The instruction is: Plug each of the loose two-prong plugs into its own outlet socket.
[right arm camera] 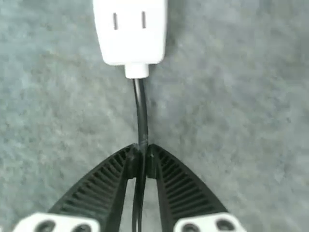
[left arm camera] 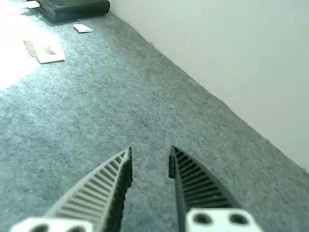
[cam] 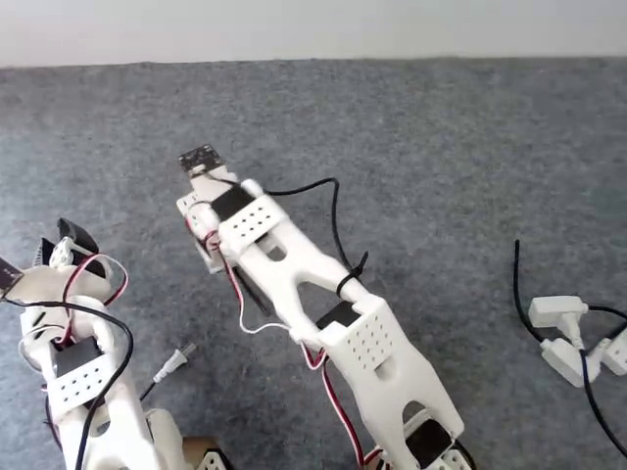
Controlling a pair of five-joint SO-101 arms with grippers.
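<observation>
Light falls soft and even over the grey carpet [cam: 441,147] in the high view, and the middle arm [cam: 284,259] lays only a faint, diffuse shadow. In the left wrist view, hard glare washes the far carpet to white around a sheet of paper [left arm camera: 44,50]; the wall [left arm camera: 217,58] is evenly bright. In the right wrist view the white outlet socket [right arm camera: 130,31] glows, and its cord [right arm camera: 141,111] casts hardly any shadow.

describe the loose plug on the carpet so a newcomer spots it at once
On the grey carpet, look between the two white arms, near the high view's lower left. The loose plug lies flat there. Unlike the chunky white sockets at the far right, it is small, with two bare prongs.
</observation>
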